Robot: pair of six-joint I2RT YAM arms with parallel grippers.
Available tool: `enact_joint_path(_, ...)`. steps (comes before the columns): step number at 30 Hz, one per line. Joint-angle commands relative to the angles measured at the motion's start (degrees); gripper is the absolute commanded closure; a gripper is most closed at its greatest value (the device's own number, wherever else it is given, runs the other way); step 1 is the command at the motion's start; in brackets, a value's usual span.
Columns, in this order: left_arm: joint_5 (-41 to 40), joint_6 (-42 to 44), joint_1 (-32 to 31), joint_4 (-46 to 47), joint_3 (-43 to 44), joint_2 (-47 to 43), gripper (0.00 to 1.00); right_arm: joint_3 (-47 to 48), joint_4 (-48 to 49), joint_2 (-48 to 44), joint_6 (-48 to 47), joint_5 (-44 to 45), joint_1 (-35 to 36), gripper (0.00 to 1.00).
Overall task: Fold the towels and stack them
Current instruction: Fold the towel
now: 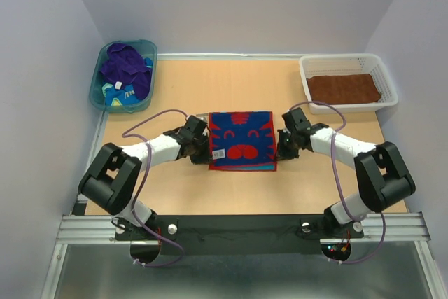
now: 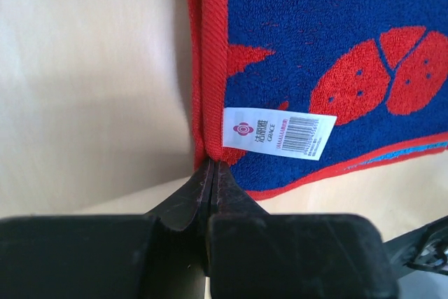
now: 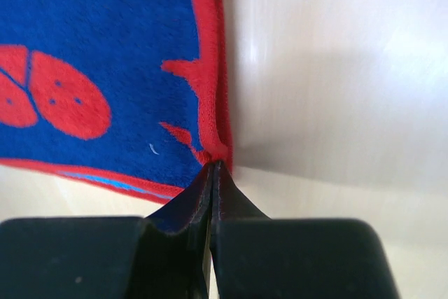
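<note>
A red-and-blue towel (image 1: 241,139) lies on the table's middle with a white label (image 1: 218,153) near its front left corner. My left gripper (image 1: 208,150) is shut on its left red hem; in the left wrist view the closed gripper (image 2: 212,166) pinches that hem just beside the label (image 2: 280,131). My right gripper (image 1: 280,146) is shut on the right hem, and the right wrist view shows the gripper (image 3: 215,166) nipping the red border of the towel (image 3: 105,33). A thin light-blue stripe runs along the towel's front edge.
A teal tub (image 1: 98,92) at the back left holds a purple towel (image 1: 126,68) and a teal-and-yellow one (image 1: 115,94). A white mesh basket (image 1: 388,78) at the back right holds a flat brown towel (image 1: 344,87). Walls close in both sides.
</note>
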Motion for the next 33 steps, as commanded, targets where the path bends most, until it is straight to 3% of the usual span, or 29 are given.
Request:
enact_joint_path(1, 1.2, -0.2, 2.3, 3.5, 3.5, 5.1, 1.00, 9.0, 0.5, 4.5, -4.6, 7.8, -2.8, 1.00)
enact_joint_path(8, 1.3, -0.7, 3.0, 2.2, 10.6, 5.8, 1.00, 21.2, -3.0, 7.8, -9.4, 8.2, -6.5, 1.00)
enact_joint_path(14, -0.9, 0.4, 3.0, -4.1, 16.9, 2.1, 1.00, 22.9, -7.7, 2.9, -8.7, 5.7, -6.5, 1.00)
enact_joint_path(21, 0.1, -0.4, 2.9, -4.1, 9.9, -1.5, 1.00, 11.4, -7.8, -2.5, -3.3, 0.2, -6.5, 1.00)
enact_joint_path(26, 2.6, -0.9, 2.5, 1.5, 5.5, 3.3, 1.00, 2.7, -1.7, -1.4, -1.5, -0.5, -6.5, 1.00)
enact_joint_path(33, 2.0, -0.5, 1.6, 3.3, 4.6, 7.1, 1.00, -1.1, 2.4, 2.1, -0.2, 0.0, -6.5, 0.99)
